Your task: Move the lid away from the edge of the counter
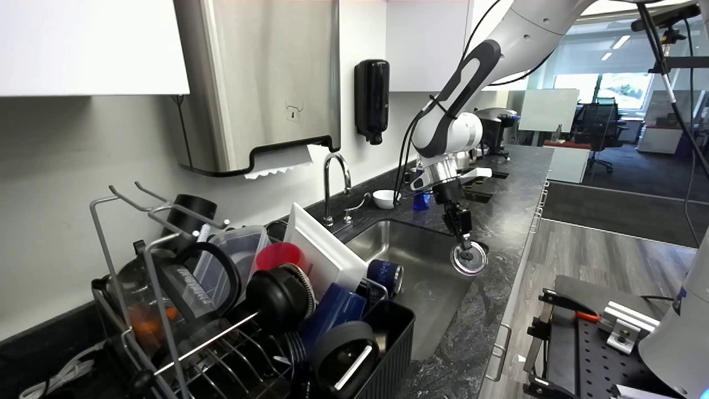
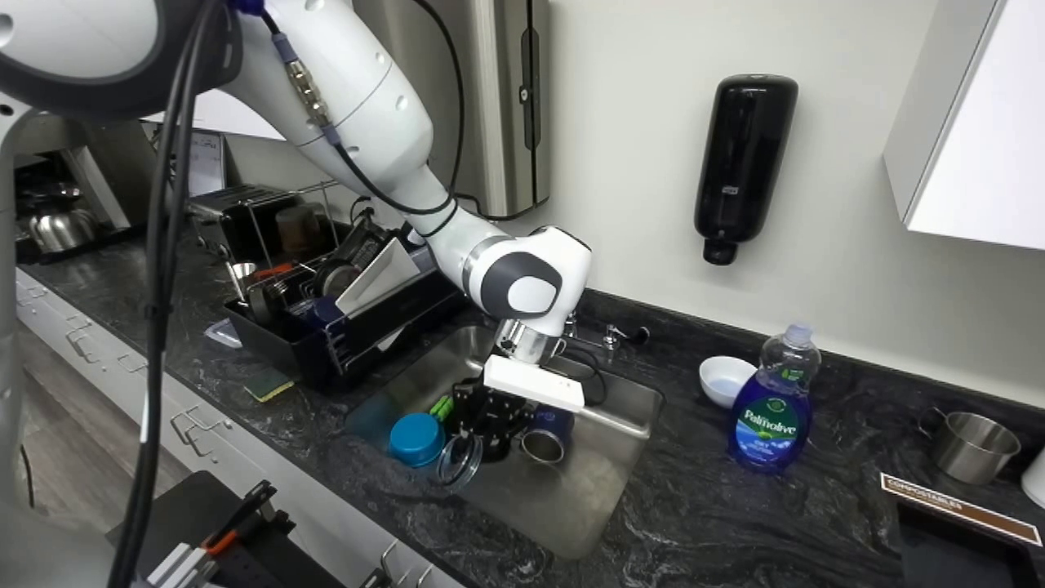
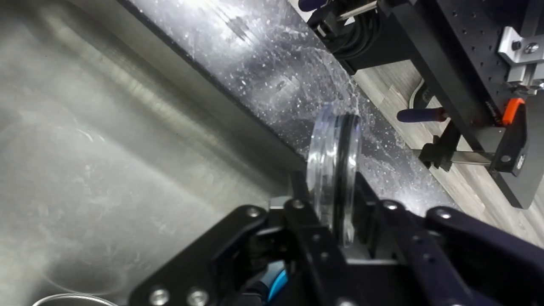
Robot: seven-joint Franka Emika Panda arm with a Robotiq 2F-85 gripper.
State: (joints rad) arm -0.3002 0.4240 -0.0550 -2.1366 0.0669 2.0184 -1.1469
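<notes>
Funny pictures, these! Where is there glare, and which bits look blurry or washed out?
Wrist view: glare whitens patches of the counter, the gripper, close to the camera, looks out of focus, and the lid it holds is somewhat soft too; in an exterior view, the upper cabinet at top left washes out to nearly plain white, and the far window shines pale.

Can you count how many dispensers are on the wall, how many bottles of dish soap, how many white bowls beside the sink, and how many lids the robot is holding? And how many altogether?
Wall dispensers: 2 (black dispenser, steel towel dispenser)
Dish soap: 1 soap bottle
Beside the sink: 1 white bowl
In the gripper: 1 lid
Total: 5
</notes>
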